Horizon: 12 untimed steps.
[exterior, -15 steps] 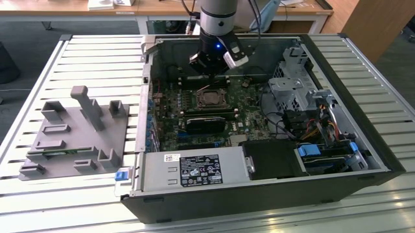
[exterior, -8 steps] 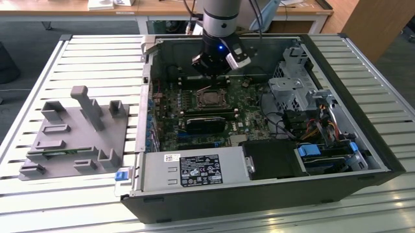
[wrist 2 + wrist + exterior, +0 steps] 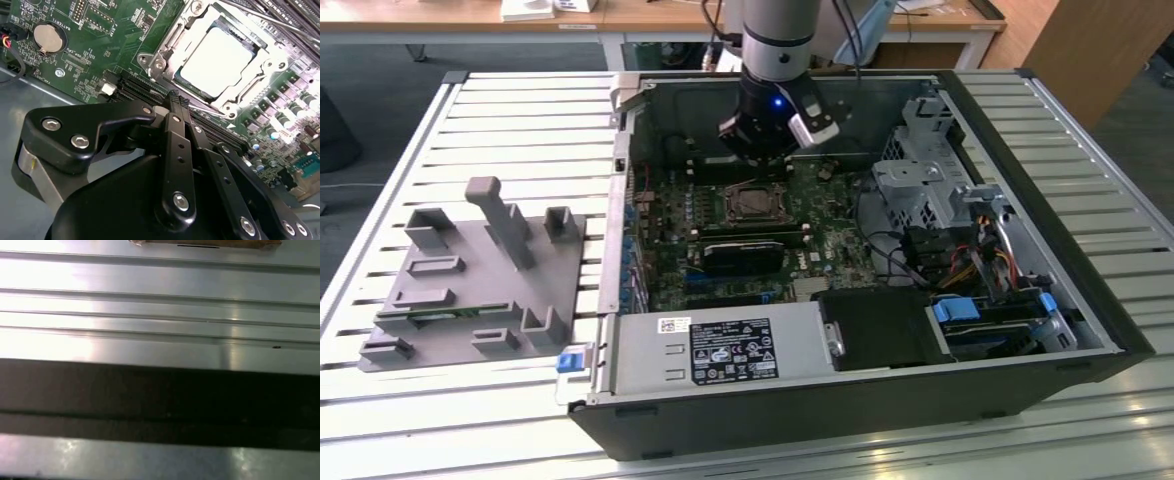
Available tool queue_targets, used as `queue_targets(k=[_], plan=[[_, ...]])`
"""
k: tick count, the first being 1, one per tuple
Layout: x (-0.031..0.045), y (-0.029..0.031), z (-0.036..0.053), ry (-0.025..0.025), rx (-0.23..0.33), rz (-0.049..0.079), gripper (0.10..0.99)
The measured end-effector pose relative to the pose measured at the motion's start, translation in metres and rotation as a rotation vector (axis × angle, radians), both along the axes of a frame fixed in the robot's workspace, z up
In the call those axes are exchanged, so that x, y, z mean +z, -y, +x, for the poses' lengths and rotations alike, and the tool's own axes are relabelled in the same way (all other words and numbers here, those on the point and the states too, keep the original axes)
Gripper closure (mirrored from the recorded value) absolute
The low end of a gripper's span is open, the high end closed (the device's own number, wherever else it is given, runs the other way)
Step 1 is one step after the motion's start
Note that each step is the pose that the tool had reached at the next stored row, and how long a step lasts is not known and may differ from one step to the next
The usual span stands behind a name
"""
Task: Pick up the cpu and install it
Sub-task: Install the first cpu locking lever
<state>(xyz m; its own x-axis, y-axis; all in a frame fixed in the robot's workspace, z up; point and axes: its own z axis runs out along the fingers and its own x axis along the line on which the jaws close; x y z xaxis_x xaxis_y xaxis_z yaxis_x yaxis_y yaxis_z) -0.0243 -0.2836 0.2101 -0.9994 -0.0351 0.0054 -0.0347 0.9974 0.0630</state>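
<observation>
Your pincer [image 3: 176,100] hangs pressed together, empty, just beside the socket [image 3: 225,55]; the second wrist view shows the cpu [image 3: 220,60] seated inside it.

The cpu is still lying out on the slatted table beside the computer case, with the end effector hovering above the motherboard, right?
Not quite. The cpu already sits in the metal-framed socket on the motherboard, as the second wrist view shows. The end effector does hover above the motherboard, holding nothing.
</observation>
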Motion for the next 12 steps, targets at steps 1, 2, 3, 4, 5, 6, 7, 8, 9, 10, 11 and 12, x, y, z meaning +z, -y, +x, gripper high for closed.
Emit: queue_targets(k=[1, 2, 3, 4, 5, 6, 7, 8, 9, 10, 11, 12], plan=[[-0.0011, 0.0, 0.0004, 0.0, 0.0, 0.0, 0.98], [-0.0021, -0.0001, 0.0009, 0.0, 0.0, 0.0, 0.98], [-0.0033, -0.0001, 0.0013, 0.0, 0.0, 0.0, 0.98], [-0.0045, -0.0001, 0.0016, -0.0001, 0.0, 0.0, 0.98], [-0.0058, -0.0001, 0.0018, -0.0001, 0.0, 0.0, 0.98], [-0.0071, -0.0001, 0.0021, -0.0001, 0.0, 0.0, 0.98], [-0.0084, -0.0001, 0.0022, -0.0001, 0.0, 0.0, 0.98], [-0.0096, -0.0001, 0.0023, -0.0001, 0.0, 0.0, 0.98], [-0.0102, -0.0001, 0.0024, 0.0, 0.0, 0.0, 0.98], [-0.0102, -0.0001, 0.0024, -0.0001, 0.0, 0.0, 0.98], [-0.0102, -0.0001, 0.0024, -0.0001, 0.0, 0.0, 0.98], [-0.0096, -0.0001, 0.0024, -0.0001, 0.0, 0.0, 0.98]])
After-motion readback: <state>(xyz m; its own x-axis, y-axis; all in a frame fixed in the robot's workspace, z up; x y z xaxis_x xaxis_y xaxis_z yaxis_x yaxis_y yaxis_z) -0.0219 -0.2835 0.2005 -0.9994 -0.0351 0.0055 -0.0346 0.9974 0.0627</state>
